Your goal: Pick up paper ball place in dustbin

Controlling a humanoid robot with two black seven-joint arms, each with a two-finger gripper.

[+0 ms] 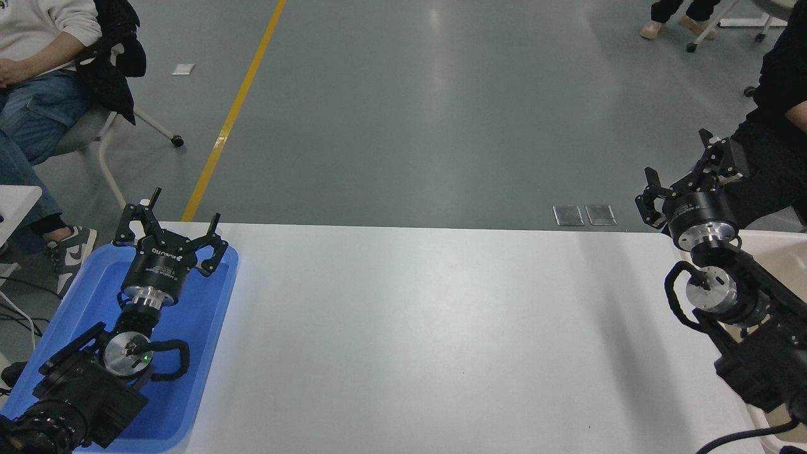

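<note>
The paper ball is out of sight. The beige dustbin stands past the table's right end and is mostly hidden behind my right arm; only a strip of its rim and inner wall shows. My right gripper is open and empty, raised high above the table's far right corner, its fingers pointing away from me. My left gripper is open and empty, parked over the blue tray at the lower left.
A shallow blue tray sits on the table's left end under the left arm. A seated person in black is close behind the right gripper. Another seated person is at the far left.
</note>
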